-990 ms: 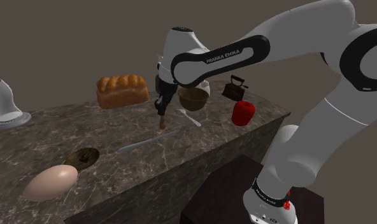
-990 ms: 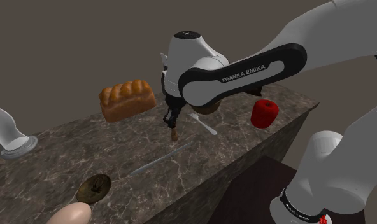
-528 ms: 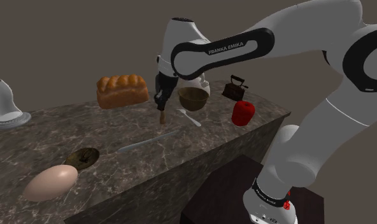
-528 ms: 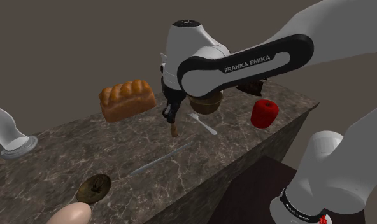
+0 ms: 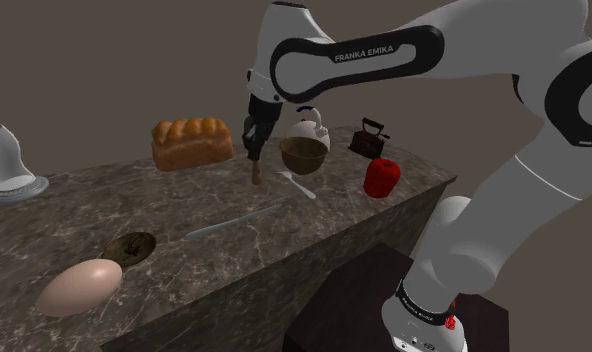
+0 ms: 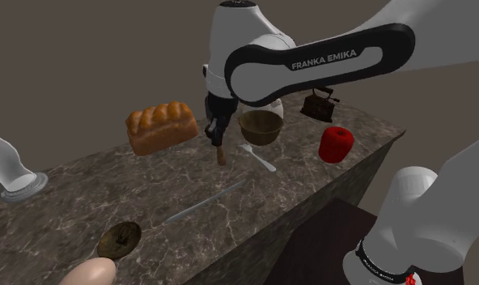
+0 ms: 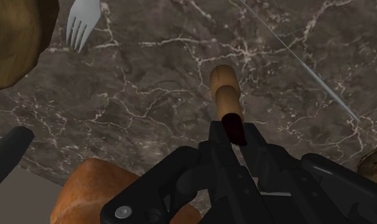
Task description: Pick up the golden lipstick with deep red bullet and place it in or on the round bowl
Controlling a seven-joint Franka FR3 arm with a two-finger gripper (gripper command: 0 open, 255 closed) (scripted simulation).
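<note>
Gold-tan lipstick tube w/ a dark red end [image 5: 257,174] hangs from the all-black two-finger gripper [image 5: 253,157] at centre frame in the shoulder view, clear of the dark veined marble counter [image 5: 104,205]. The fingers are closed down to the tube's width and clamp it. In the wrist view the dark red end sits between them and the tan body [image 7: 226,95] sticks out past the tips. So the long axis runs on along the fingers, approx. straight down at the counter.

Target is the round brown bowl [image 5: 304,156], standing on the counter just right of the gripper in the shoulder view. The second exterior view agrees: bowl [image 6: 260,127] right of gripper [image 6: 217,139] and lipstick [image 6: 221,154]. A silver fork [image 5: 297,184] lies on the marble right of and a little below the lipstick, by the bowl's foot.

Judgement: the pick looks done and the carry is the step in hand. It turns on one thing: the bowl is off to frame right of the tube, and the tube's free end hangs below the fingers, at or under rim height as far as I can tell (depth is hard to read from these angles). So the tip, not the fingers, has to clear the rim on the sideways move. A golden-brown bread loaf [image 5: 191,142] sits left of the gripper, away from that path.
</note>
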